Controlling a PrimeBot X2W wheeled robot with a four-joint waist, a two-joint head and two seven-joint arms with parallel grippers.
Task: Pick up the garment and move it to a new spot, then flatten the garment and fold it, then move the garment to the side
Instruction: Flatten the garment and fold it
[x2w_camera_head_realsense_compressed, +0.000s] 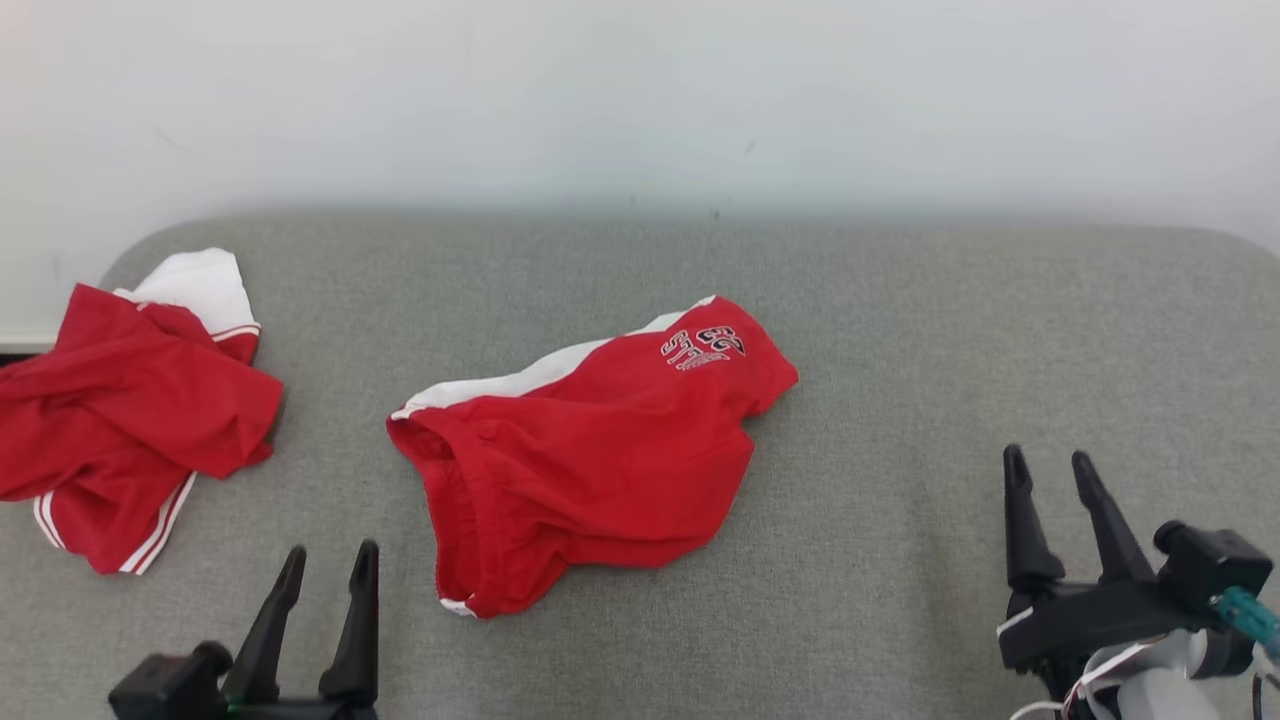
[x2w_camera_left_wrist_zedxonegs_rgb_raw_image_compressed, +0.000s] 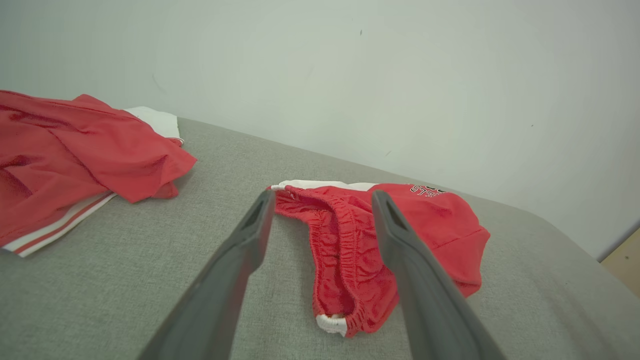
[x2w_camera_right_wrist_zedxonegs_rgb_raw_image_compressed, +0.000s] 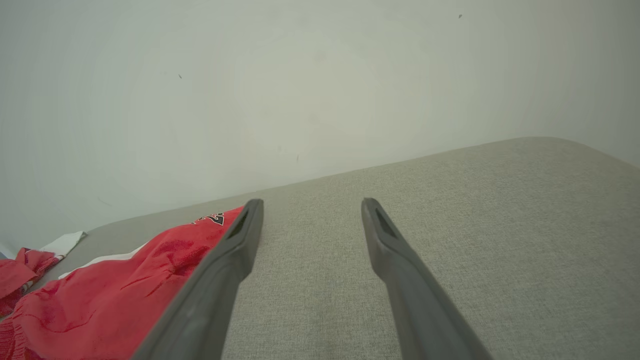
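Red shorts (x2w_camera_head_realsense_compressed: 590, 450) lie crumpled but roughly flat near the middle of the grey fabric-covered bench (x2w_camera_head_realsense_compressed: 900, 320). Long axis runs diagonally: elastic waistband (x2w_camera_head_realsense_compressed: 440, 500) at the near-left end, gaping toward the robot's left; leg end pointing far-right. White side stripe (x2w_camera_head_realsense_compressed: 530, 378) along the far edge. Black-and-white lettering (x2w_camera_head_realsense_compressed: 703, 348) near the far-right leg corner; text too small to read. A small white patch shows at the near corner of the waistband. Left gripper (x2w_camera_head_realsense_compressed: 330, 560) sits near the waistband, at its near-left, not touching; jaws spread, nothing between them. In the left wrist view its fingers frame the waistband. Right gripper (x2w_camera_head_realsense_compressed: 1048, 460) well apart to the shorts' right, over bare bench; jaws spread, empty. A second red-and-white garment (x2w_camera_head_realsense_compressed: 130, 420) heaped at the bench's far-left edge, apart from the shorts. Pale wall (x2w_camera_head_realsense_compressed: 640, 100) behind the bench.
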